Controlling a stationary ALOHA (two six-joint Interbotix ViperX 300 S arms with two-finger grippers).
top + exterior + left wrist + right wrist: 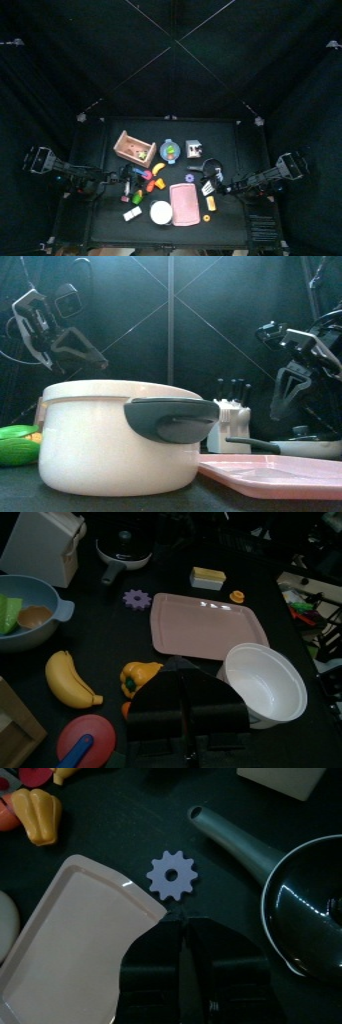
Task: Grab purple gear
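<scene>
on the black table, the purple gear [173, 874] lies flat and untouched, just beside the far corner of the pink tray [67, 938] and near the handle of a dark pan [315, 893]. so the grab isn't done yet. the right gripper [186, 928] hangs off to the right of the gear with its jaws closed, holding nothing and not touching it. looks like what's left is to open up, move over the gear, drop down, pinch and lift. the left gripper [187, 707] hovers near the white bowl [266, 682] and an orange pepper [139, 674]; can't tell how its jaws stand.
</scene>
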